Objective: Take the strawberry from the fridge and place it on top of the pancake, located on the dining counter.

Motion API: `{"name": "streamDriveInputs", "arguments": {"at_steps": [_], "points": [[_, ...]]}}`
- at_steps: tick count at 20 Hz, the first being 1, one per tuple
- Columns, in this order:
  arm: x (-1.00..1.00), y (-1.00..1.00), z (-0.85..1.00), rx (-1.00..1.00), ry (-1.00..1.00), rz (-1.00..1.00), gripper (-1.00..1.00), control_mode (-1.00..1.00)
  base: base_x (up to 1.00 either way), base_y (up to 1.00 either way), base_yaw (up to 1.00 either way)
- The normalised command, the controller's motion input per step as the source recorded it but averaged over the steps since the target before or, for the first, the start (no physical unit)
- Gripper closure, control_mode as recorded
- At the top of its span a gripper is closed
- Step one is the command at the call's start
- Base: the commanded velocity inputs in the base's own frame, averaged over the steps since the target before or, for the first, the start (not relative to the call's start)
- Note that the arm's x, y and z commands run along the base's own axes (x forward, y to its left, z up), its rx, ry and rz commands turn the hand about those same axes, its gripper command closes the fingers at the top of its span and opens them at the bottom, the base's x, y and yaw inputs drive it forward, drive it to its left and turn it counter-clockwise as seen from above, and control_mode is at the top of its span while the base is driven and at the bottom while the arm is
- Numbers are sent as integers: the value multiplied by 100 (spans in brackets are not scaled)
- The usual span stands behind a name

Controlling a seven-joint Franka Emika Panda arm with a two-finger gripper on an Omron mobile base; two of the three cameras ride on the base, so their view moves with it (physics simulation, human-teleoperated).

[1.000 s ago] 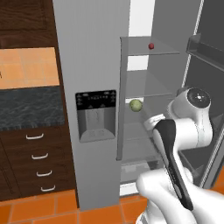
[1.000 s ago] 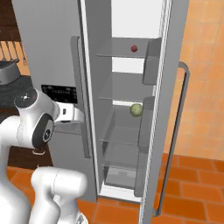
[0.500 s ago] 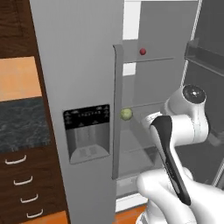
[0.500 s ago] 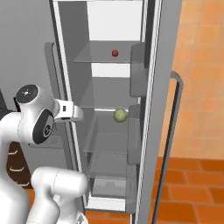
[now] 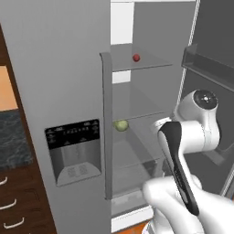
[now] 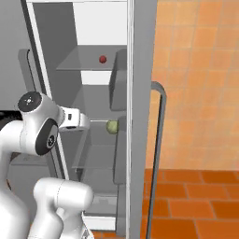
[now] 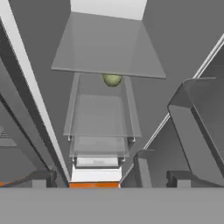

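Note:
The grey fridge [image 5: 55, 68] stands with its right compartment open. The tiny red strawberry [image 5: 136, 58] lies on the upper glass shelf, towards the back [image 6: 102, 59]. Two shelves lower sits a small green round fruit [image 5: 120, 125] [image 6: 112, 126] [image 7: 112, 79]. My gripper [image 6: 84, 122] is held at the height of that lower shelf, just outside the compartment, pointing in at the green fruit and well below the strawberry. Its fingers are wide open, with nothing between them. The pancake and the dining counter are out of view.
The open fridge door [image 6: 140, 116] with its long handle [image 6: 158, 140] stands on the right, with door bins [image 5: 210, 64] on its inside. The shut left door carries the black water dispenser [image 5: 75, 151]. Dark wood drawers [image 5: 7, 205] are at far left. The floor [image 6: 196, 200] is orange tile.
The base has driven closer to the fridge, so the open compartment looks larger and has shifted in both base views. The arm keeps about the same pose; strawberry and green fruit stay on their shelves.

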Motion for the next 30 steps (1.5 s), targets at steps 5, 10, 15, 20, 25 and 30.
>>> {"name": "streamDriveInputs", "arguments": {"at_steps": [5, 10, 15, 20, 25, 30], "points": [[0, 0, 0, 0, 0, 0, -100, 100, 94, -7, -1], [15, 0, 18, 0, 0, 0, -100, -100, 43, 0, -2], [44, 0, 91, 0, -3, 0, -100, -100, 0, 0, 0], [63, -4, 58, 1, -2, 0, -100, -100, 0, 0, 0], [58, 0, 51, 0, -7, -5, -100, -100, 0, 0, 0], [58, -1, 19, 0, -1, -5, -100, -100, 0, 0, 0]]}}
